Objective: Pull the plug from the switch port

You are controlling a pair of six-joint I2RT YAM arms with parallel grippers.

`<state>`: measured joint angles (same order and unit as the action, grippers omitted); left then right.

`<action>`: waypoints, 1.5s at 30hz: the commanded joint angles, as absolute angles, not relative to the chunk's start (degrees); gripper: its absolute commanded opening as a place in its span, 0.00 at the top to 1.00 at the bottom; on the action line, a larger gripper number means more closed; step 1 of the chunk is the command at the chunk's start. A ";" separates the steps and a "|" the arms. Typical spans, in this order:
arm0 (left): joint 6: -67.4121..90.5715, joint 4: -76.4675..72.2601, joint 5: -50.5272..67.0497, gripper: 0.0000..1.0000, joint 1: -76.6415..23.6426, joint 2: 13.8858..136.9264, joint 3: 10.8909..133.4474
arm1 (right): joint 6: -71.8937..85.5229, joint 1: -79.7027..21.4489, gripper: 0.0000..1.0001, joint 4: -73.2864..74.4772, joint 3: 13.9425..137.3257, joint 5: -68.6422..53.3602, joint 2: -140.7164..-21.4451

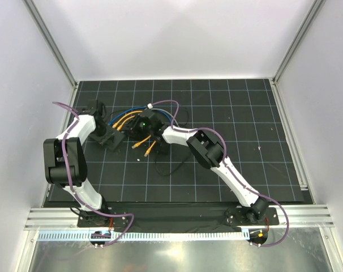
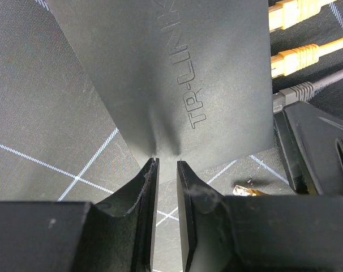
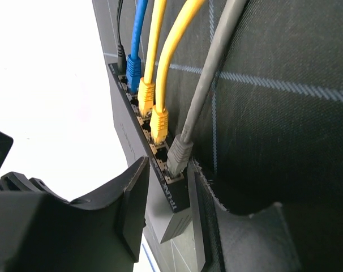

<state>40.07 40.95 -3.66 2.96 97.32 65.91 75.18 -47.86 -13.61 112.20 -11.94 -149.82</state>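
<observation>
The switch [image 2: 177,73] is a flat black TP-LINK box on the mat; it also shows in the top view [image 1: 111,139]. In the right wrist view its port row [image 3: 151,133] holds a blue plug [image 3: 133,71], two yellow plugs [image 3: 159,122] and a grey plug [image 3: 180,153] in the end port. My left gripper [image 2: 167,164] is almost shut, empty, with its tips at the switch's near edge. My right gripper [image 3: 167,170] is open, its fingers [image 3: 132,209] standing either side of the switch's end, just below the grey plug.
The blue, yellow and grey cables [image 1: 129,118] loop behind the switch. Loose orange cable ends [image 1: 143,148] lie on the mat to the right of it, one beside my left fingers [image 2: 248,191]. A thin black cord [image 1: 171,161] trails to the right. White walls stand on three sides.
</observation>
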 commanded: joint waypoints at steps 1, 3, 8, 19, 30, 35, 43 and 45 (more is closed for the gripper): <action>39.82 39.99 -4.66 0.77 2.72 96.42 65.92 | 75.23 -48.34 0.60 -10.81 113.82 -10.37 -151.52; 39.73 39.99 -4.75 0.77 2.72 96.42 65.92 | 75.41 -48.34 0.62 -10.55 113.73 -10.20 -151.70; 39.55 40.08 -4.66 0.78 2.81 96.42 65.92 | 75.23 -48.43 0.64 -10.11 113.29 -9.75 -151.79; 39.11 40.08 -3.87 0.78 2.72 97.12 66.09 | 74.00 -49.04 0.78 -6.51 113.64 -7.65 -153.10; 39.46 40.96 -3.34 0.85 2.72 99.84 65.65 | 77.33 -48.60 0.99 -12.90 111.98 -7.47 -153.81; 39.02 41.83 -4.39 0.95 2.72 101.95 65.66 | 79.63 -47.72 0.99 -21.18 108.54 -7.12 -153.28; 39.20 42.28 -6.15 1.00 2.72 102.74 65.13 | 83.05 -46.94 0.99 -27.16 104.85 -2.99 -152.05; 39.29 42.54 -6.85 1.00 2.72 103.01 64.95 | 84.37 -46.67 0.99 -27.42 105.46 -2.64 -152.40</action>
<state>39.88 41.17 -3.64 2.94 99.61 66.63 82.61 -47.99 -27.14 106.41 -8.16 -151.28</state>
